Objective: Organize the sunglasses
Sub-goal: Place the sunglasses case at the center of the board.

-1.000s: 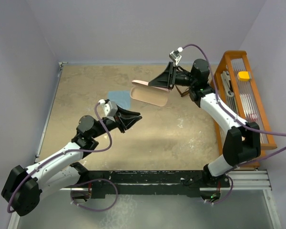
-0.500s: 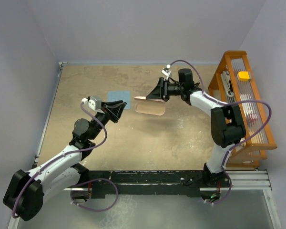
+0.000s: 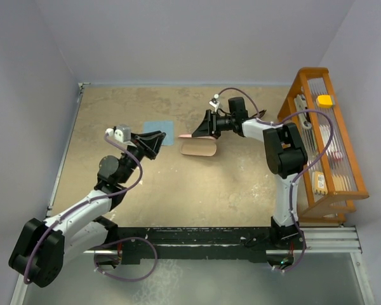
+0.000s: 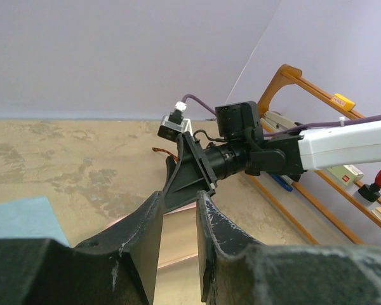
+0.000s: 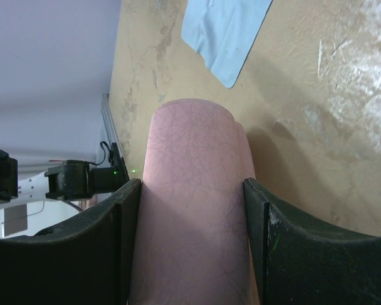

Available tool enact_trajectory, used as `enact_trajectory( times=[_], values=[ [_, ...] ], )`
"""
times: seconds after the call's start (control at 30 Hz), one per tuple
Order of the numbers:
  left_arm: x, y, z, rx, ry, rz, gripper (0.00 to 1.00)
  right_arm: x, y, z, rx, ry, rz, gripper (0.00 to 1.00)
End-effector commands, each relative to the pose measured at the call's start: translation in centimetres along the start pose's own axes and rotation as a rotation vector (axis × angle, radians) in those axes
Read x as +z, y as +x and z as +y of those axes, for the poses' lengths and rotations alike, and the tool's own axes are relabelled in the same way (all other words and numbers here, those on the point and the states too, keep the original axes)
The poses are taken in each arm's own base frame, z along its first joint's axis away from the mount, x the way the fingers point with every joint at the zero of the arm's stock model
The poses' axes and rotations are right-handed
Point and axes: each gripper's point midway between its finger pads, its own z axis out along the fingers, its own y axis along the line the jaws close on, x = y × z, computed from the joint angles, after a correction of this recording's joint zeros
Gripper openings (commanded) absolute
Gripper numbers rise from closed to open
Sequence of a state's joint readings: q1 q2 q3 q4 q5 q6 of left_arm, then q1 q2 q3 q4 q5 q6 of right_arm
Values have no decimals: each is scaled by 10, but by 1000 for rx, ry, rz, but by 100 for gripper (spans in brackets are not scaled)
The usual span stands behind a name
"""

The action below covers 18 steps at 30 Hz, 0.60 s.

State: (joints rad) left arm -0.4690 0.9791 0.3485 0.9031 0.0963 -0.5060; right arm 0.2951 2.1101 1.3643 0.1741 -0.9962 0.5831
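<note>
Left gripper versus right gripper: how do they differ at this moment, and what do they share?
Load: the right gripper is clamped on the pink case; the left gripper holds nothing.
Spread: the right gripper's fingers sit wide, one on each side of the case; the left gripper's fingers are only narrowly parted.
Place: the left gripper is by the blue cloth; the right gripper is farther right, at the case.
Shared: both are black and point toward each other.

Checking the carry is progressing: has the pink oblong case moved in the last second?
Yes. The pink oblong case, held by the right gripper, has shifted down the top view, now level with the light blue square cloth's near edge.
</note>
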Motion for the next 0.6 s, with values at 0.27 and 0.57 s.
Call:
enact_trajectory(
  times=[0.27,0.57],
  values=[
    [2,-11,-4,-16,47,-45,25,15,-23,12,-68,-178,21,17],
    [4,-8,-6,-26,71,-33,24,5,-29,24,-113,-181,-12,65]
  ],
)
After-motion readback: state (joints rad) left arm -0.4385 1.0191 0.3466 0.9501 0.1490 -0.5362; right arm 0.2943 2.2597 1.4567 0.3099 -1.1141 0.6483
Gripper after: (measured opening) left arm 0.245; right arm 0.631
